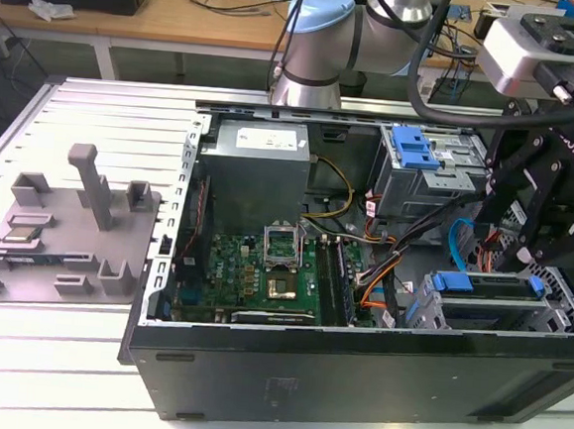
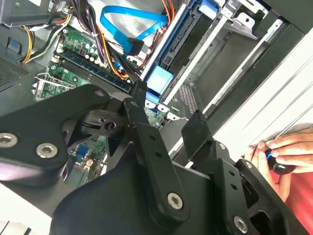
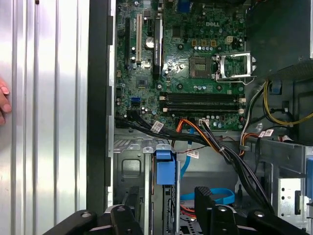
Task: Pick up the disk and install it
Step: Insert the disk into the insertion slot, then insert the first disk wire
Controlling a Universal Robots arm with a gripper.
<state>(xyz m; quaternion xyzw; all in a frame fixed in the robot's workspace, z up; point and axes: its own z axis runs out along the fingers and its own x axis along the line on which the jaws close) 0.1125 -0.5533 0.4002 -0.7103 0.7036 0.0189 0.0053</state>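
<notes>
Disk [image 1: 485, 286] sits in the drive cage [image 1: 559, 296] at the exterior view's right end of the open case [image 1: 354, 374], with its blue frame showing along the upper edge. I see my gripper [image 1: 537, 259] hanging just above it, half open and holding nothing. In the second wrist view its two black fingers [image 2: 195, 129] stand apart, and I see cables and the cage between them. The motherboard [image 3: 186, 58] lies on the case floor, beside the cage. A person's hand [image 2: 276, 152] is over the table [image 1: 75, 377], just beside the case wall. A grey fixture tray [image 1: 67, 227] stands on the table at the exterior view's left, well apart from the gripper.
</notes>
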